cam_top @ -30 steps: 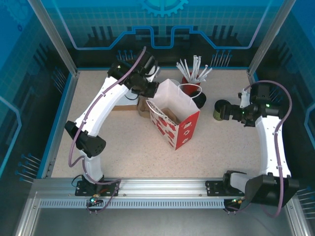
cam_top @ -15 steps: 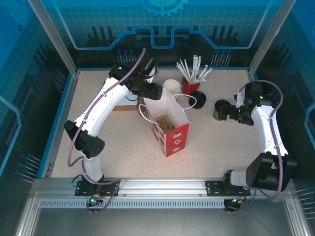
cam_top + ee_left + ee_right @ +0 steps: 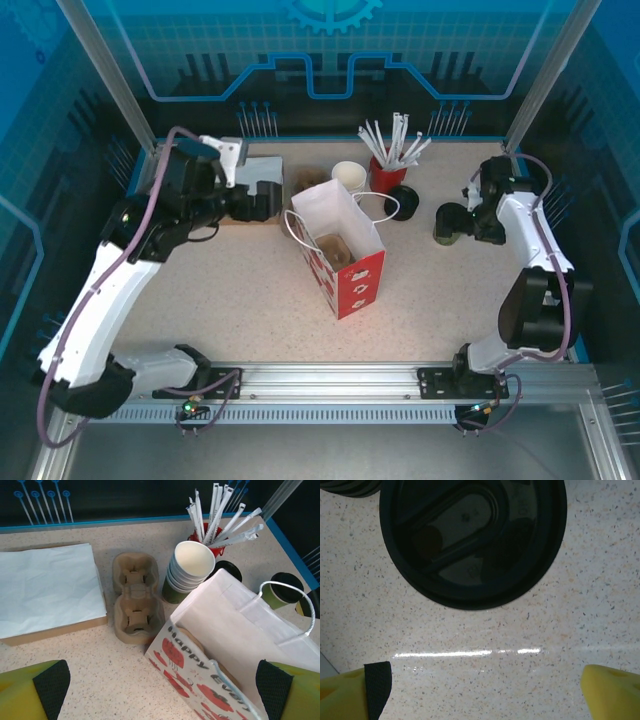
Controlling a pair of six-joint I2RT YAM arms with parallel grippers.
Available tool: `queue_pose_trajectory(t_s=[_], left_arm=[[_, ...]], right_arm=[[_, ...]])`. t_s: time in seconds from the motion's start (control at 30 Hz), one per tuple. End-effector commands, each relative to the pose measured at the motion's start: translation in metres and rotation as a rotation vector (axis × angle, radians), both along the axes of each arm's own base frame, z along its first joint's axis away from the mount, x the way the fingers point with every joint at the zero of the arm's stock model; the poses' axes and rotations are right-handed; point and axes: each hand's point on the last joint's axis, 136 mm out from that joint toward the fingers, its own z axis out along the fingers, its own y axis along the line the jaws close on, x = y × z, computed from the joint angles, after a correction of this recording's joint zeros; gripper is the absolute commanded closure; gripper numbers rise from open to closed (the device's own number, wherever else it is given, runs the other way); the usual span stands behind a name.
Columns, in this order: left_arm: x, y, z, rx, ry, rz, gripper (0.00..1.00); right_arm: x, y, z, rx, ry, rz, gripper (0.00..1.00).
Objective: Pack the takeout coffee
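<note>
both gape wide: left claw (image 3: 262,198) near bag (image 3: 345,262), right claw (image 3: 474,216) facing takeout coffee (image 3: 448,222)

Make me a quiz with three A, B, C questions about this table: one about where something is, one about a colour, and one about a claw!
1. Where is the olive-green paper cup with the black lid?
A) standing on the speckled table, outside the red-and-white paper bag
B) inside that bag
C) up in the air

2. What colour is the round straw cup with the white wrapped straws?
A) blue
B) red
C) yellow

3. How is the left claw?
A) shut on the bag's handle
B) shut on a straw
C) open, gripping nothing

Answers:
1 A, the top view shows it on the table, apart from the bag.
2 B, its wall is red.
3 C, its yellow fingers sit far apart.
</note>
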Motion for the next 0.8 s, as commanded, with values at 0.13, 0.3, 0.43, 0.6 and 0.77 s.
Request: queue_pose_trajectory(t_s=[0.13,0.3,0.43,0.6,0.77], left_arm=[[-0.012,0.019,-0.016,-0.058,-0.004,0.088,0.01],[-0.022,0.027,-0.028,-0.048,0.027,0.109,0.01],[-0.026,0.029,-0.030,-0.043,0.031,0.114,0.01],[-0.027,0.030,-0.027,-0.047,0.025,0.115,0.01],[-0.026,0.030,-0.026,-0.046,0.022,0.115,0.01]], right_arm=[[0.023,0.002,-0.006,-0.014,0.013,0.012,0.00],[0.029,0.004,-0.018,-0.013,0.046,0.024,0.00],[0.038,0.002,-0.024,-0.028,0.059,0.029,0.00],[0.048,0.000,-0.027,-0.033,0.076,0.044,0.00],[0.057,0.002,-0.034,-0.016,0.103,0.060,0.00]])
